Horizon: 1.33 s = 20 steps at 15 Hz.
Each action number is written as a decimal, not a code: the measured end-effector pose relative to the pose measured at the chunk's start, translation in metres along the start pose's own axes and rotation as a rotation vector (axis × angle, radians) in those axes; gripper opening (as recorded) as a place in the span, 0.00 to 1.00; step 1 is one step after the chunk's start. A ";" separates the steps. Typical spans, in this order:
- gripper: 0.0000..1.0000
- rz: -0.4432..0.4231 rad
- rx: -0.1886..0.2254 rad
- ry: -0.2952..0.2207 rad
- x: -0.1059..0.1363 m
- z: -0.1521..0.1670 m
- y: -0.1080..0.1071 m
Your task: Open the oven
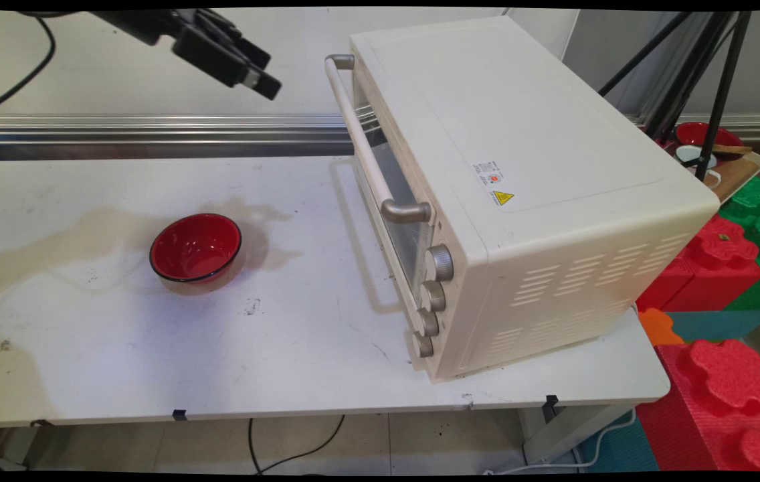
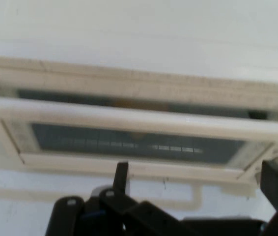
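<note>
The white worktop (image 1: 273, 348) carries two things: one cream toaster oven (image 1: 520, 194) on its right part and one red bowl (image 1: 196, 248) with a dark rim on its left part, well apart from the oven. The oven door is closed, and its long pale handle (image 1: 361, 137) runs across the top of the door between two metal brackets. Four round knobs (image 1: 441, 263) stand in a column beside the door.

The black hand (image 2: 193, 179) hangs high above the worktop, left of the oven and apart from it. In the hand view it faces the door and the handle. Its two fingers (image 2: 122, 174) stand wide apart and hold nothing. The bowl appears empty.
</note>
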<state>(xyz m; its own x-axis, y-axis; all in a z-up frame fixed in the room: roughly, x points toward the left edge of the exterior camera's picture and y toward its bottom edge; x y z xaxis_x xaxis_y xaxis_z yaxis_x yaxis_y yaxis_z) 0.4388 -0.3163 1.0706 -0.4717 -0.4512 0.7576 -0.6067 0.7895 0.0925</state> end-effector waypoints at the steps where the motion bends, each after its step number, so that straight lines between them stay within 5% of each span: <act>1: 1.00 -0.001 0.001 -0.001 0.002 0.005 0.000; 7: 1.00 -0.008 0.007 -0.003 0.018 0.038 -0.001; 8: 0.00 -0.008 0.007 -0.003 0.021 0.043 -0.001; 20: 0.00 -0.028 0.005 0.000 0.035 0.087 -0.003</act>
<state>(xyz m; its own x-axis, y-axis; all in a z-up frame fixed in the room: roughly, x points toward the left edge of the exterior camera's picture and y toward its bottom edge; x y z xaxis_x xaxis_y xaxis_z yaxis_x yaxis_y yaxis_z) 0.3681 -0.3704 1.0408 -0.4548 -0.4727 0.7548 -0.6225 0.7748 0.1103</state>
